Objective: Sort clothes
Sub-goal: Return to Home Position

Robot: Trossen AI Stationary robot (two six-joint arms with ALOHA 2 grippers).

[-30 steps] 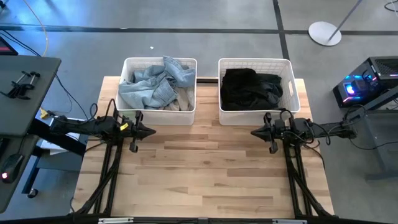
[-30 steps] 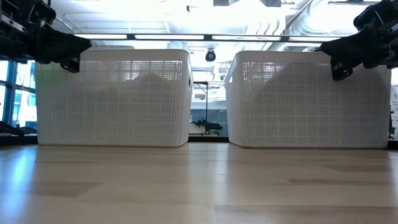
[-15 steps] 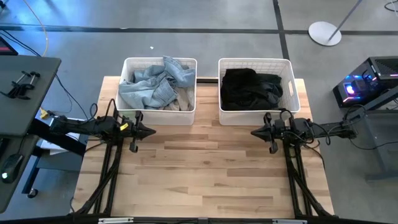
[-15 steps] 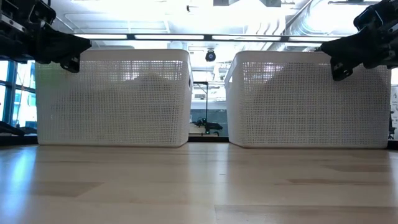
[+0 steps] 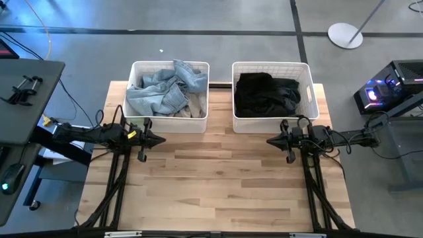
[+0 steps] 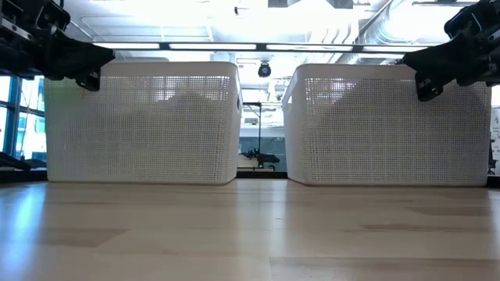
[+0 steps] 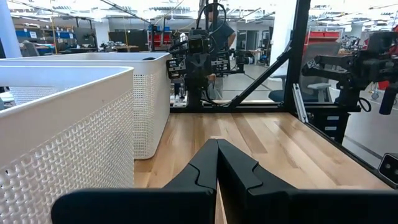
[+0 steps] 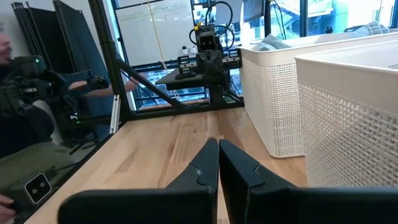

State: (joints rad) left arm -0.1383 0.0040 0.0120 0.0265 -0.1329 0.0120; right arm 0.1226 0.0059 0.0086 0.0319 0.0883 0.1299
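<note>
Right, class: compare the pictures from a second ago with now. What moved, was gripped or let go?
Nothing visibly changed. The left claw and right claw stay shut and empty above the table. The light blue denim garment lies in the left basket, the black clothes in the right basket.
</note>
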